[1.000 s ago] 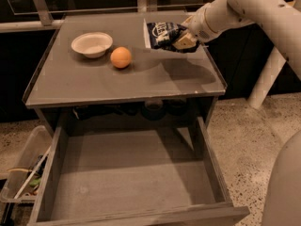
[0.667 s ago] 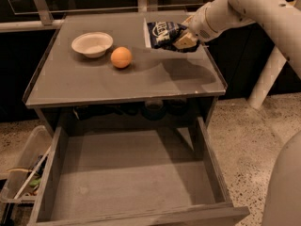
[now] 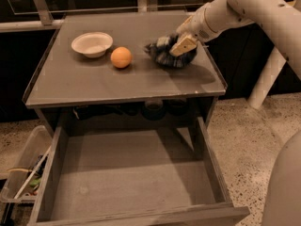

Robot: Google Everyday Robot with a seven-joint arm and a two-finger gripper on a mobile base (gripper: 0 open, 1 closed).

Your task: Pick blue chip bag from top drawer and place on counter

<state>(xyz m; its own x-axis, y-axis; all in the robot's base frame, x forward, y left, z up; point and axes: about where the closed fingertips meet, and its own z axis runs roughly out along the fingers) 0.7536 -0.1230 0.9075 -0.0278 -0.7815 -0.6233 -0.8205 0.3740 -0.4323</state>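
The blue chip bag (image 3: 167,54) is falling, crumpled and blurred, over the right part of the counter (image 3: 94,84), just below and left of my gripper (image 3: 184,44). The gripper hangs over the bag's right end, with its tan fingers (image 3: 183,43) apart and no longer holding the bag up. The white arm reaches in from the upper right. The top drawer (image 3: 127,173) is pulled out toward the front and holds nothing.
A white bowl (image 3: 92,44) and an orange (image 3: 121,57) sit on the counter's left half. A clear plastic bin (image 3: 23,173) with odds and ends stands on the floor left of the drawer. A white post (image 3: 268,79) stands at the right.
The bag was held upright in the gripper above the counter. It has dropped and is still falling toward the counter surface. The gripper has barely moved.
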